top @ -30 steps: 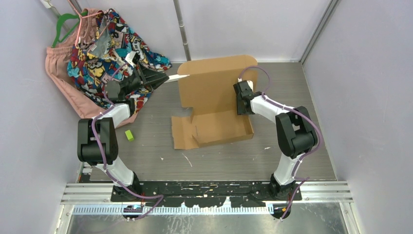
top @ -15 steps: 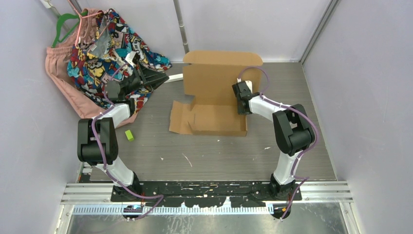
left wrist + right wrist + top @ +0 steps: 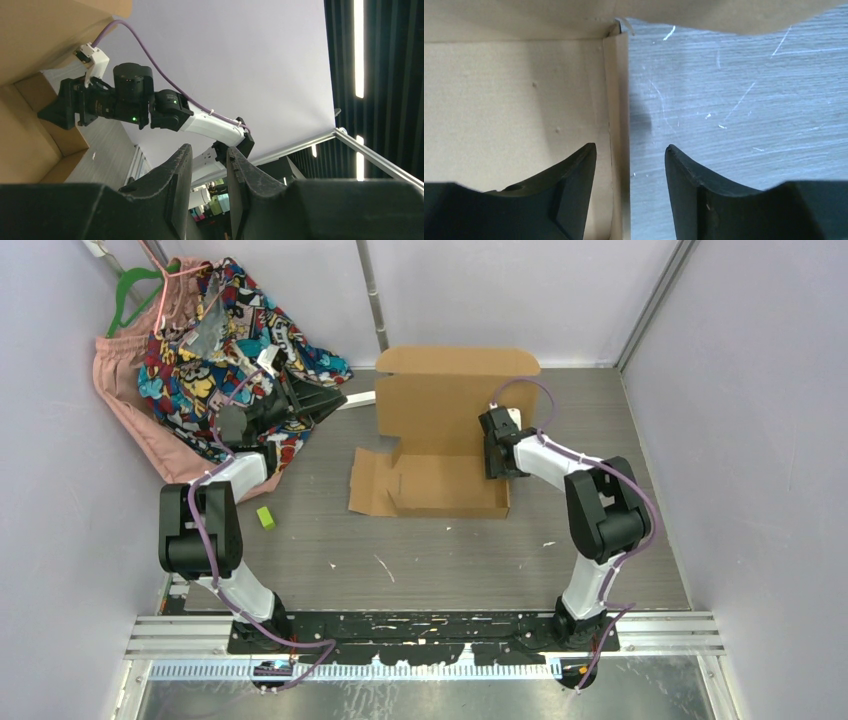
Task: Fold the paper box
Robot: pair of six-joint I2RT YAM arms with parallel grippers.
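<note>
The paper box [image 3: 440, 490] is brown cardboard in the middle of the table. Its rear panel [image 3: 455, 395] stands up, its left flap [image 3: 368, 482] lies flat, and its low side walls are raised. My right gripper [image 3: 497, 455] is at the box's right wall. In the right wrist view that gripper [image 3: 630, 155] is open and straddles the wall [image 3: 616, 100], one finger over the box floor [image 3: 514, 100], the other over the table. My left gripper [image 3: 322, 400] hangs left of the box, open and holding nothing [image 3: 209, 150]. The box's edge [image 3: 25, 130] also shows there.
A pile of patterned and pink clothes [image 3: 220, 350] with a green hanger [image 3: 130, 290] fills the back left corner. A small green block [image 3: 265, 517] lies on the grey table [image 3: 600, 420]. A white strip [image 3: 358, 400] lies by the box's rear left. Walls enclose three sides.
The box has swung round square to the table and its rear panel stands steeper. My right gripper shifted a little with it. The left arm has not moved.
</note>
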